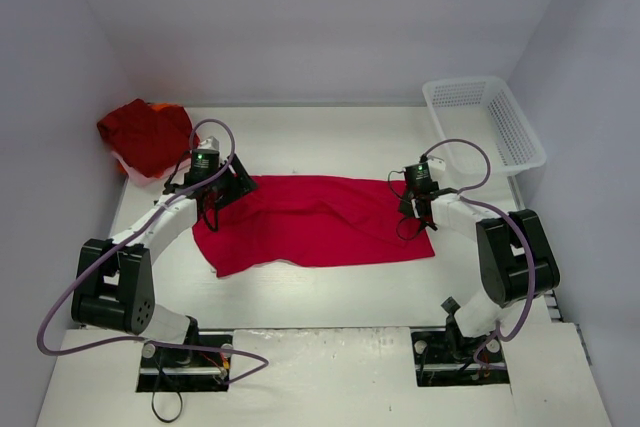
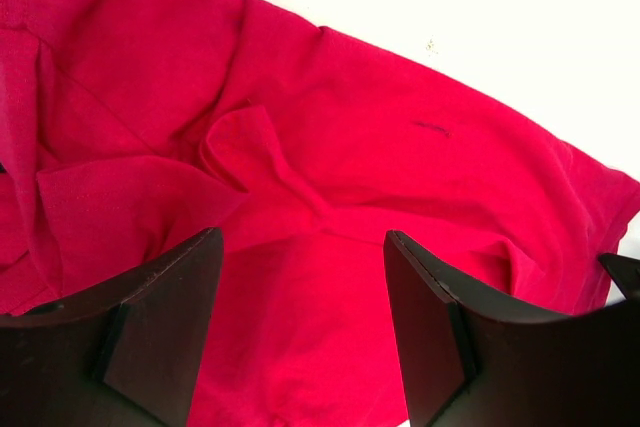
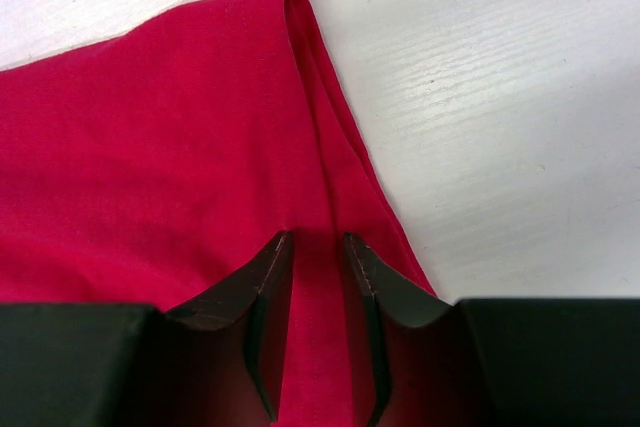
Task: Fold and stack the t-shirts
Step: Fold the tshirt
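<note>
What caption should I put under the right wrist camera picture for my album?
Right gripper, fingers either side of the red t-shirt's edge, on a white table.

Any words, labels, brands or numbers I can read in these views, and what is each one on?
No readable text in any view.
Spread red t-shirt: only a small dark mark, too small to tell whether it is print.
White mesh basket: no label shows.
Red shirt pile: no tag or print shows.
</note>
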Controlling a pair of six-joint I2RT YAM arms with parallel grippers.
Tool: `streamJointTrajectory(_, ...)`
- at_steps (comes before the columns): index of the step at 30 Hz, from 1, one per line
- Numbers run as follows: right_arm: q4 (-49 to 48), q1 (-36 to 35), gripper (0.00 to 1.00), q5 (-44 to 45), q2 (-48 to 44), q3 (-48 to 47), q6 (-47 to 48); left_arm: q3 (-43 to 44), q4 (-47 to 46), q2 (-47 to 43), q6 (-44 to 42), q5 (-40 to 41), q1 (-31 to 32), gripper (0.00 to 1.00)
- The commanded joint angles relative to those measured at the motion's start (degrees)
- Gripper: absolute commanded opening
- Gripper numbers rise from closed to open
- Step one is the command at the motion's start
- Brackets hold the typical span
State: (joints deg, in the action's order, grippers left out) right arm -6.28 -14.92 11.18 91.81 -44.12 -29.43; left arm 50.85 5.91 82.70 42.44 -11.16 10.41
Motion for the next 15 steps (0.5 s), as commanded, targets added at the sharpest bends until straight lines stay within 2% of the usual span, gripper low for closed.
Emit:
streamJointTrajectory(1,-2.2,0.2,0.23,0.8,0.4,-0.2,-0.7,0.5,-2.7,-2.7,-0.4,-0.5,-0.4,0.6)
streamJointTrajectory(6,-2.4,0.3,0.2,0.7,0.6,-0.2,-0.8,0.5,-2.7,-2.6,-0.5,-0.5,-0.5,0.6)
streamJointTrajectory(15,-2.5,0.3,0.06,0.9,0.6,-0.2,-0.8,0.1,-2.7,-2.5,-0.5,-0.5,-0.6,0.6)
